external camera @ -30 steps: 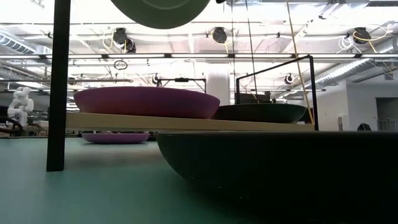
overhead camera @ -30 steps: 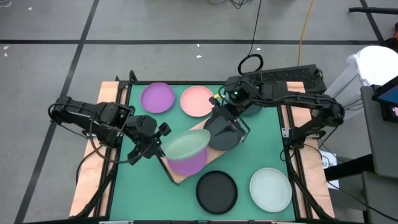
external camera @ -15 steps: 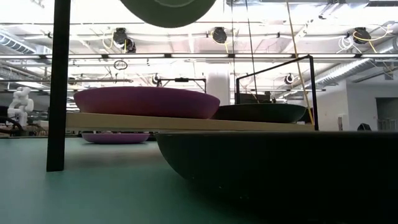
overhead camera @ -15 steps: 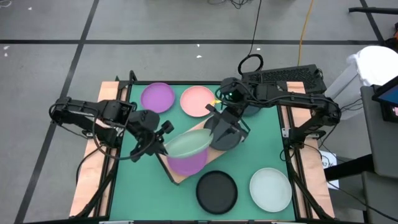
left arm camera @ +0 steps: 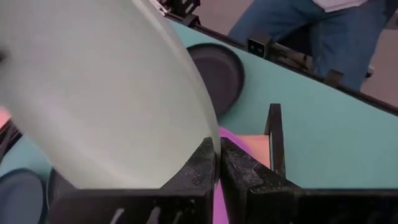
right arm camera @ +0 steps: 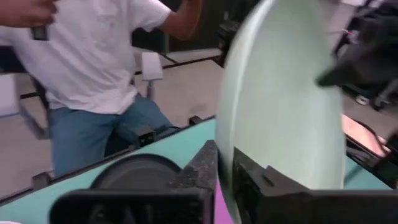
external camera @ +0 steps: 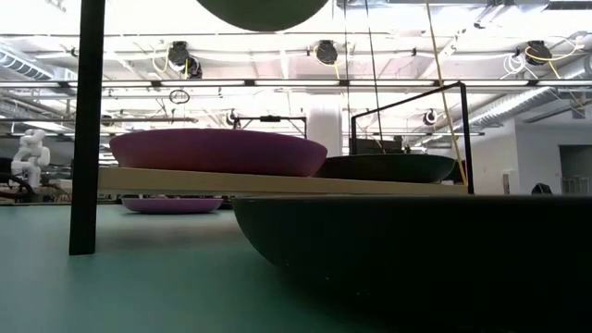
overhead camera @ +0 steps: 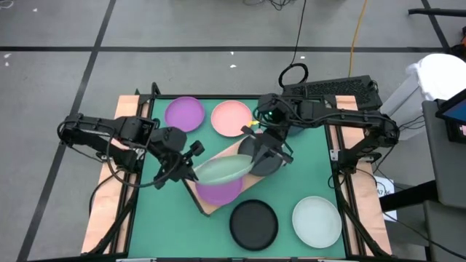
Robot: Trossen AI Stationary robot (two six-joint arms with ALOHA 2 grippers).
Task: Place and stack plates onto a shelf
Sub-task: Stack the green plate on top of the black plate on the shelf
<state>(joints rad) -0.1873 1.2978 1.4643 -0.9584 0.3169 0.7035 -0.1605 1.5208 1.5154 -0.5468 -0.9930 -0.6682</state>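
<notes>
A pale mint plate [overhead camera: 222,169] hangs tilted above the wooden shelf [overhead camera: 211,205], with a gripper on each side. My left gripper [overhead camera: 191,171] is shut on its left rim and my right gripper [overhead camera: 256,161] on its right rim. On the shelf board [external camera: 277,182] a purple plate [external camera: 217,151] and a dark teal plate [external camera: 387,166] rest on their bases. The low view shows only the held plate's underside [external camera: 264,11], at the top. My left gripper pinches the mint plate's rim [left arm camera: 208,134] between its two fingers, one on each face. It comes from the table's left, slanting down. The plate is lifted clear and tilted. My right gripper pinches the opposite rim [right arm camera: 222,134] between its two fingers, coming nearly level from the table's far right. The plate stands steeply on edge before it, clear of the shelf.
On the green table lie a purple plate [overhead camera: 183,114] and a pink plate [overhead camera: 231,118] at the far side, and a black plate [overhead camera: 253,223] and another pale mint plate [overhead camera: 317,221] at the near side. A person [right arm camera: 93,68] sits at the table's near side.
My right gripper has rolled and shut on the mint plate's right rim. The plate has tipped more steeply on edge and shifted a little toward the table's right, still held by my left gripper.
</notes>
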